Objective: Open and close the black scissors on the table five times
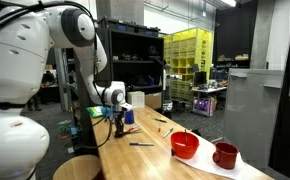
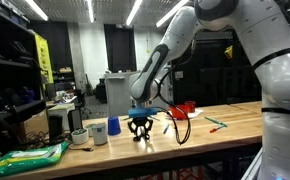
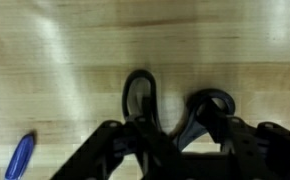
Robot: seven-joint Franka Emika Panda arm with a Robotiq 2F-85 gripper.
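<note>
Wrist view gives the relation that matters: the black scissors lie flat on the pale wooden worktop, directly under and just ahead of the pincer. Their two handle loops sit side by side across the middle of the picture. The loops point toward the top of that view. The shanks run down into the dark mass of the pincer, so the long axis seems to lie top to bottom there, with the blades hidden beneath the fingers.

The loops are set apart along the left-right line, which looks to be the same line on which the pincer's links spread. A squeeze or a spreading of the fingers would therefore act straight across the handles, which is what working the blades calls for.

The pincer's black links merge with the black handles, so I cannot tell whether the fingers are parted around the loops or pressing on them. A blue object lies well apart at the lower left.

Both exterior views show the pincer lowered to the worktop. The scissors are too small and too covered there to make out
</note>
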